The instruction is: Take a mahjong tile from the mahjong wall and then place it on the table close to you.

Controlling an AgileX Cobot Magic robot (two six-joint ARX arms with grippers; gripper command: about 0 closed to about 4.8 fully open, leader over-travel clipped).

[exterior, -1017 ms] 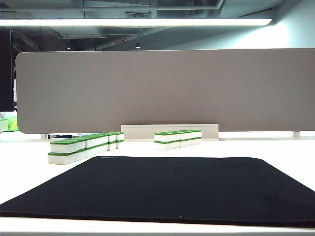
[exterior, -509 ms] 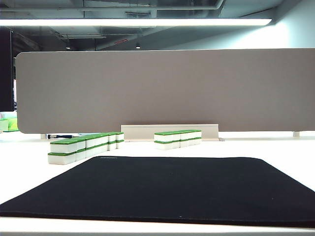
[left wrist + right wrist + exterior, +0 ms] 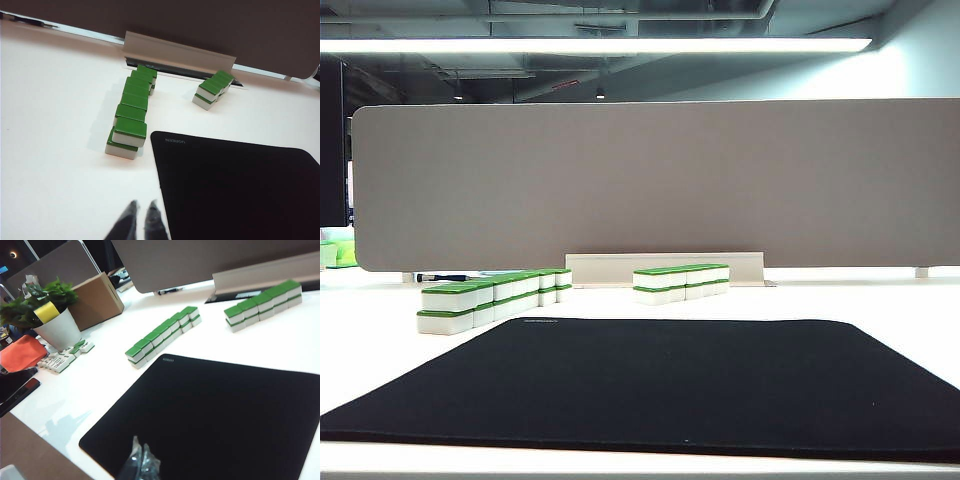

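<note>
Exterior view showed no arms — just the mahjong wall (image 3: pixel 492 298) intact at the far left of the black mat (image 3: pixel 660 385) on the white tabletop (image 3: pixel 370 340), w/ a shorter row of tiles (image 3: pixel 682 281) to its right. Left gripper (image 3: pixel 140 212) hovered above bare tabletop near the wall's closest end, fingers nearly shut, holding nothing. Right gripper (image 3: pixel 140 452) hung over the mat's near edge, fingers together, also empty. Step looked like the approach — next, I'd judge, the left fingers must open and drop over the end tile.
</note>
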